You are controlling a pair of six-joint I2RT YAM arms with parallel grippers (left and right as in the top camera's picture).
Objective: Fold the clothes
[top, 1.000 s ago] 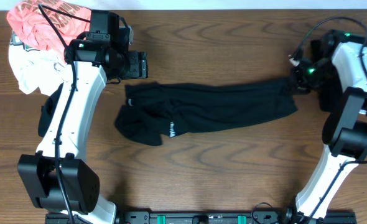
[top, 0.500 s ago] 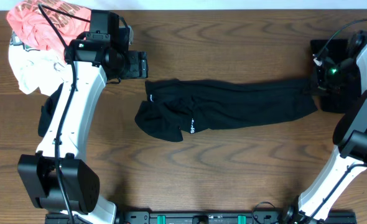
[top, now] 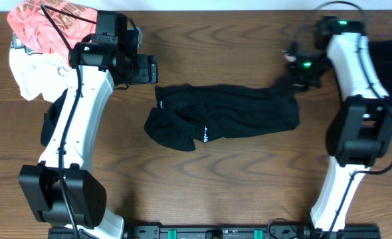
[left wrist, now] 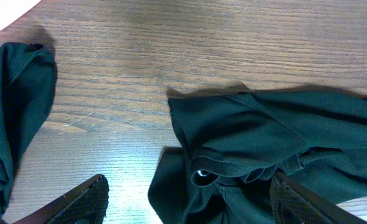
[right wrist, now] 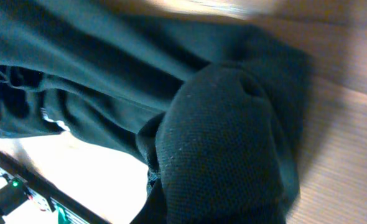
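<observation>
Swung inward from the right edge of the table [top: 249, 179], my right gripper [top: 293, 73] pinches one end of the black garment [top: 229, 114] mid-table to fold it over; my left gripper [top: 155, 69] waits, jaws wide.

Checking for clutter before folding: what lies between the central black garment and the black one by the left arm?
Only bare table, shown in the left wrist view; overhead, the left arm crosses above it.

Bright, even light; glare on the table [left wrist: 129, 167]; right wrist view blurred.
</observation>
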